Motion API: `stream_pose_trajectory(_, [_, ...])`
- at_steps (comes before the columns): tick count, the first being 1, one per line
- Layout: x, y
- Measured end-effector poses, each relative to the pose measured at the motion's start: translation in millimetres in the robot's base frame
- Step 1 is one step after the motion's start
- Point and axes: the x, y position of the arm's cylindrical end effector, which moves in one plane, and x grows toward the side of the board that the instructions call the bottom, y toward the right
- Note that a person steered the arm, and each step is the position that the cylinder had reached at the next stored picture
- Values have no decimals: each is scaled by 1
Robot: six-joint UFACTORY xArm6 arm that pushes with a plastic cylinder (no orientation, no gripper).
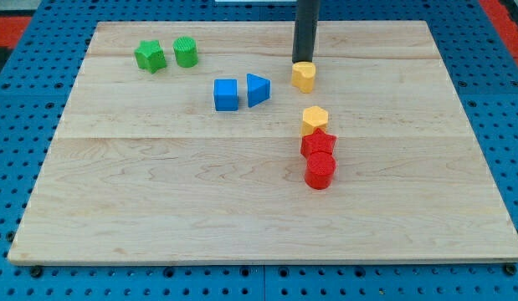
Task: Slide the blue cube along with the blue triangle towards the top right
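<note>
The blue cube [227,94] sits on the wooden board [158,209], left of centre in the upper half. The blue triangle [257,89] lies right beside it on its right, nearly touching. My tip [304,63] is at the top middle, to the right of the blue triangle, right at the top edge of a yellow block [304,77]. The rod rises from there out of the view's top.
A green star-shaped block [150,56] and a green cylinder [186,52] sit at the upper left. A yellow hexagonal block [315,119], a red star-shaped block [318,145] and a red cylinder [320,171] stand in a tight column right of centre.
</note>
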Motion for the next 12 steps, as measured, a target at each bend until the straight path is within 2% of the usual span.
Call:
stream_pose_trajectory(1, [60,0])
stream_pose_trajectory(3, [50,13])
stream_pose_trajectory(4, [23,35])
stream_pose_trajectory(5, [15,10])
stream_pose_trajectory(6, [-37,-20])
stream_pose_trajectory(7, [-31,-88])
stream_pose_trajectory(8, [5,-141])
stream_pose_trajectory(10, [85,-177])
stream_pose_trajectory(12, [82,-87])
